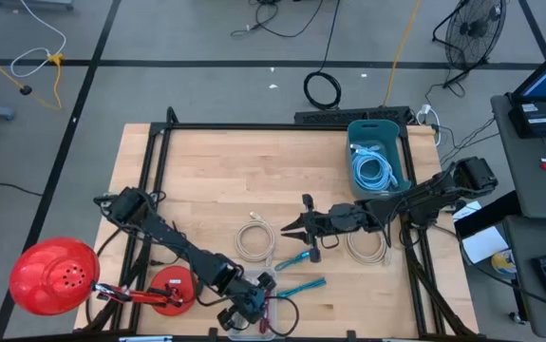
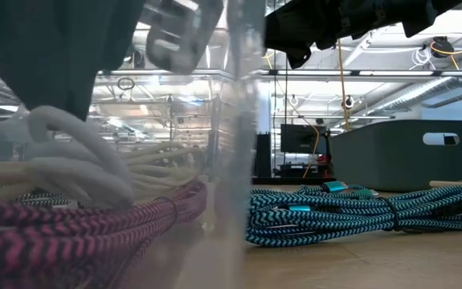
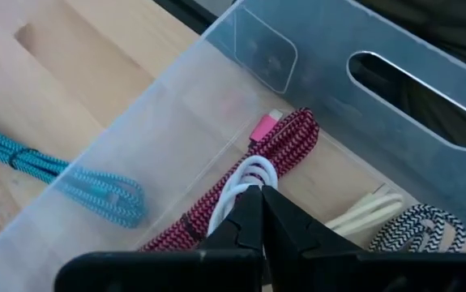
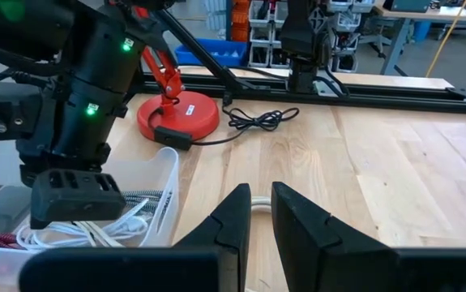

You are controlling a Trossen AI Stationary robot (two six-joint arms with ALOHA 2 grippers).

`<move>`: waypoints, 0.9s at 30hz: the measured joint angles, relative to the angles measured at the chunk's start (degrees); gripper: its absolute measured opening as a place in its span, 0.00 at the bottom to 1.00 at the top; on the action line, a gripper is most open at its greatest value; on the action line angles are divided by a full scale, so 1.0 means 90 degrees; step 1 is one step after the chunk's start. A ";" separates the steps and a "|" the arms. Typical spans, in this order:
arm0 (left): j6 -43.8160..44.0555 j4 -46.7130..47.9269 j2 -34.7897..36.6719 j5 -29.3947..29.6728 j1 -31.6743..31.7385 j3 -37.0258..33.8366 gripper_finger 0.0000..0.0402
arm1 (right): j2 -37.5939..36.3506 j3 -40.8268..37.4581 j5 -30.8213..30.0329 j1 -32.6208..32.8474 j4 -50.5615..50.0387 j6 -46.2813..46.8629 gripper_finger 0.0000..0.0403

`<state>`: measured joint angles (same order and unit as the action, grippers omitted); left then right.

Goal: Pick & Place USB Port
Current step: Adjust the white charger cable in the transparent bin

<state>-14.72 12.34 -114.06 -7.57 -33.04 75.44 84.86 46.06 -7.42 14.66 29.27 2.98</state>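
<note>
Fingers pinch white cable inside clear bin.

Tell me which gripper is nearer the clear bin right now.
Left. The left gripper is down inside the clear bin, shut on a white cable. The right gripper hovers over mid-table, well clear of it.

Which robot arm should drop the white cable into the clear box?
Left. The left gripper is shut on the white cable right over the clear box. The right gripper hovers over the table, holding nothing.
</note>
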 joint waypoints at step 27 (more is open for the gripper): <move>-0.0950 0.0300 0.0058 -0.0110 0.0124 0.0250 0.00 | 0.0000 -0.0001 0.0000 0.0000 -0.0049 0.0001 0.11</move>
<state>-23.27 15.04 -113.54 -8.56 -31.92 77.69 84.86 46.05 -7.42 14.66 28.83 3.00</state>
